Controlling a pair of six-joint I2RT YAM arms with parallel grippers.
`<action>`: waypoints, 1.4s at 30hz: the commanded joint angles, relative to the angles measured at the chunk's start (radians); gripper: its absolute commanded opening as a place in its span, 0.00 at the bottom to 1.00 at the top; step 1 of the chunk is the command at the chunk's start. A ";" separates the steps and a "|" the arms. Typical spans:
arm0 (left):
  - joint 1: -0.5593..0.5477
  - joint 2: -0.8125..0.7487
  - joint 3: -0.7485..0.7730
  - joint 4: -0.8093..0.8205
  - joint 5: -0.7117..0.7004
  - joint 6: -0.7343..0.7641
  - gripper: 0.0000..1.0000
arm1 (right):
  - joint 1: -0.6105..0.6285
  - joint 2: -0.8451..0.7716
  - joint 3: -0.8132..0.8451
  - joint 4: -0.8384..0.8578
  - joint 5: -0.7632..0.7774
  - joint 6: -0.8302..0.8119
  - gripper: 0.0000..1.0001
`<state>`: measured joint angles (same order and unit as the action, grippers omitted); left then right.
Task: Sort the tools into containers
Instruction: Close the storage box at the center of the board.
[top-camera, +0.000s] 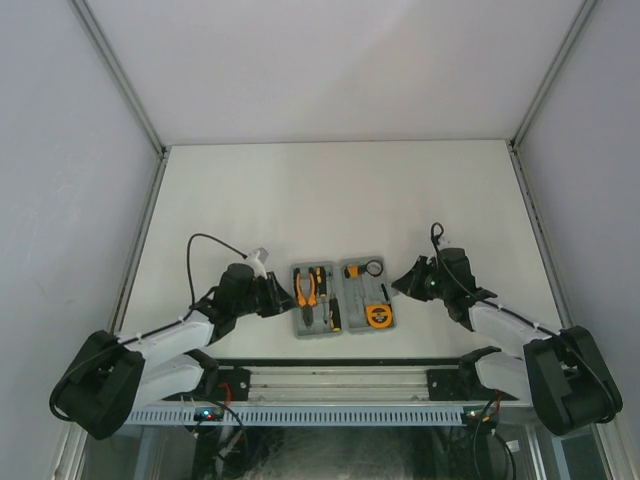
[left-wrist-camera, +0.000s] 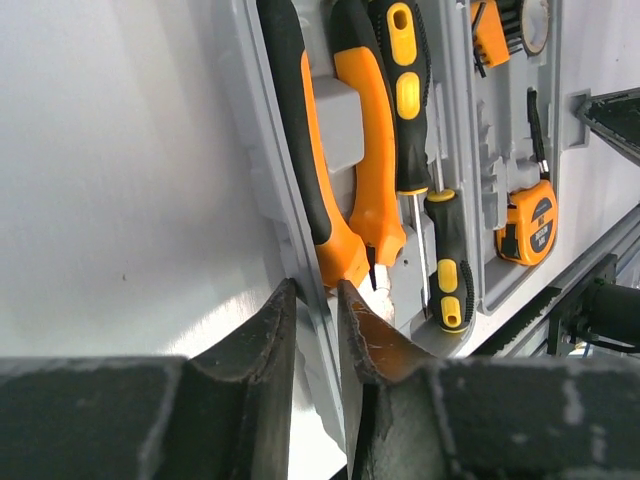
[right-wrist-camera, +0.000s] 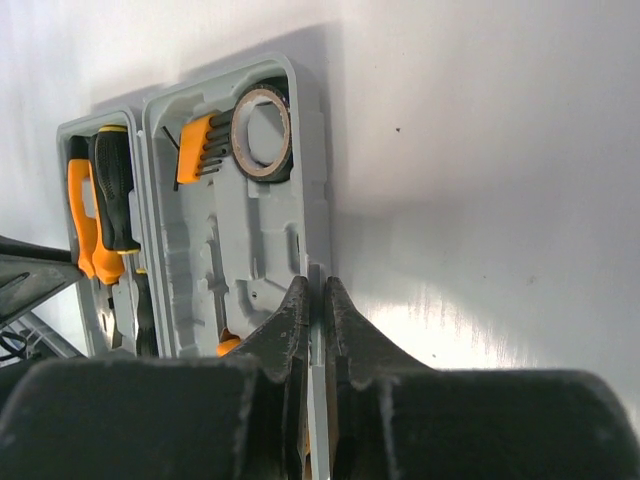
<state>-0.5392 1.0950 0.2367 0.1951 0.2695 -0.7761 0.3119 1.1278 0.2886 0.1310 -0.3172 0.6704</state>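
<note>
The grey case (top-camera: 343, 336) lies open and flat, with the tools in its recesses. Its left half holds the orange-handled pliers (left-wrist-camera: 350, 150) and two screwdrivers (left-wrist-camera: 405, 90) (left-wrist-camera: 450, 265). The right half holds the tape measure (top-camera: 379, 316), the bit set (right-wrist-camera: 195, 150) and the dark ring (right-wrist-camera: 262, 118). My left gripper (left-wrist-camera: 315, 290) straddles the case's left rim (left-wrist-camera: 265, 150), jaws narrowly open with a slit of light beside the rim. My right gripper (right-wrist-camera: 316, 285) is shut on the case's right wall (right-wrist-camera: 318, 150).
The white table (top-camera: 330, 200) stretches beyond the case to grey side walls with metal rails (top-camera: 120, 80). A pale blue-grey slotted rail (top-camera: 340, 375) runs along the near edge just behind the case. A cable (top-camera: 205, 240) loops above the left arm.
</note>
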 joint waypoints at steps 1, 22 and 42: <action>-0.026 -0.091 0.104 0.050 0.070 -0.025 0.21 | 0.046 0.031 0.000 0.001 -0.016 0.016 0.00; -0.035 -0.192 0.210 -0.068 0.065 -0.019 0.20 | 0.135 0.102 -0.003 0.060 0.001 0.058 0.00; -0.096 -0.138 0.282 -0.069 0.047 -0.020 0.21 | 0.182 0.156 -0.004 0.120 0.006 0.087 0.00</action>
<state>-0.6147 0.9298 0.4740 0.0750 0.2874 -0.7803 0.4629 1.2617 0.2913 0.3214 -0.2596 0.7582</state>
